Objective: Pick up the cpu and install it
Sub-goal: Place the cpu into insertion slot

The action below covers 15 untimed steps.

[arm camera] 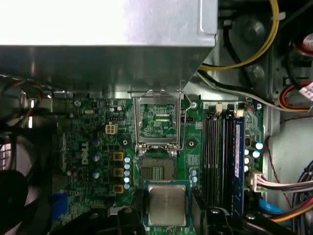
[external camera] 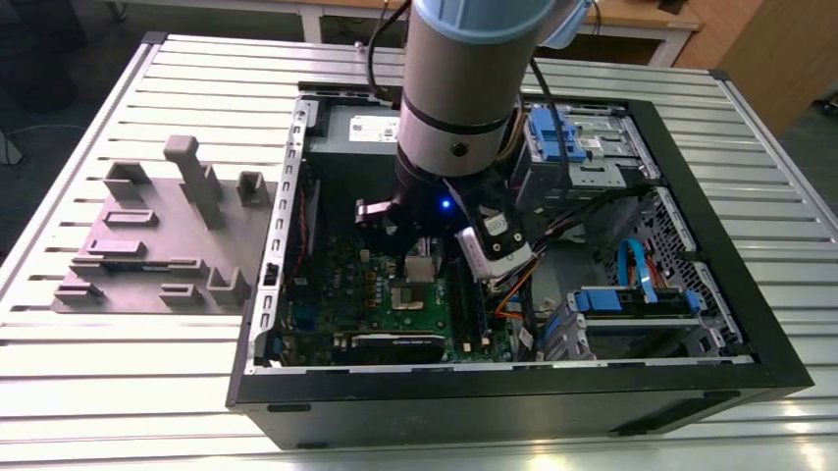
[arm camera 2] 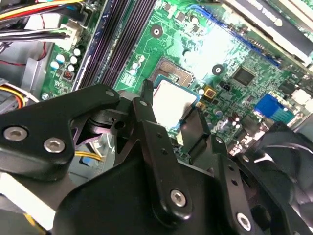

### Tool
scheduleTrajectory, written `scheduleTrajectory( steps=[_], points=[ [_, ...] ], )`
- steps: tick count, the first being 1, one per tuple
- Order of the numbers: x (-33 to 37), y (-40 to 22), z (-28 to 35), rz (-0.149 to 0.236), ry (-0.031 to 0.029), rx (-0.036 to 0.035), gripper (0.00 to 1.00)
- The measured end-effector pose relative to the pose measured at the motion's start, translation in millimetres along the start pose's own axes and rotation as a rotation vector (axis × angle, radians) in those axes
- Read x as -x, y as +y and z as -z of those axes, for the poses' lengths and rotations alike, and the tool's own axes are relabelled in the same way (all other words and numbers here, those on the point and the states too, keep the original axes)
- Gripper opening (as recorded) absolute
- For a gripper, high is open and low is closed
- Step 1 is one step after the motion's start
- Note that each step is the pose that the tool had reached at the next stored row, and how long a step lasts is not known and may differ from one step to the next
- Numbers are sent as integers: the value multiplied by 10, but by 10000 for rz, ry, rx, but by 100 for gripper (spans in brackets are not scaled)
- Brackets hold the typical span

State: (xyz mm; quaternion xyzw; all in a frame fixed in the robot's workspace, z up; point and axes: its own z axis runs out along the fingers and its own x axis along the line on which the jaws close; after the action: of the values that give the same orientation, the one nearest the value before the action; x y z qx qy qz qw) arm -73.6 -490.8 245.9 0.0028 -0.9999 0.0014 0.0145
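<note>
The cpu (arm camera: 167, 203), a small square chip with a silvery top and pale rim, sits between my gripper's (arm camera: 167, 210) black fingers (arm camera: 199, 208), which are shut on its two sides. It hangs just above the green motherboard (arm camera: 88, 147), beside the bare socket (arm camera: 156, 170), whose metal frame (arm camera: 157, 122) is hinged up and open. In the second wrist view the cpu (arm camera 2: 168, 98) shows bright between the fingers (arm camera 2: 145, 100), next to the socket (arm camera 2: 175, 73). In the exterior view my gripper (external camera: 416, 260) reaches down into the open computer case (external camera: 524, 378) over the motherboard (external camera: 380, 309).
A grey power supply box (external camera: 373, 128) stands right behind the socket, close to the arm. Memory slots (arm camera: 220, 156) run beside the socket. Drive cages with blue clips (external camera: 576, 147) and loose cables (external camera: 629, 265) fill the case's right side. A grey parts fixture (external camera: 157, 235) lies on the table.
</note>
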Motion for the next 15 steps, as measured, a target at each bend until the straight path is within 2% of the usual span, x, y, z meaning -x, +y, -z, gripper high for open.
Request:
scheduleTrajectory(
  steps=[11,15],
  points=[
    [-27,0,-202,11,0,7,47],
    [-30,-2,-274,185,0,1,47]
  ],
)
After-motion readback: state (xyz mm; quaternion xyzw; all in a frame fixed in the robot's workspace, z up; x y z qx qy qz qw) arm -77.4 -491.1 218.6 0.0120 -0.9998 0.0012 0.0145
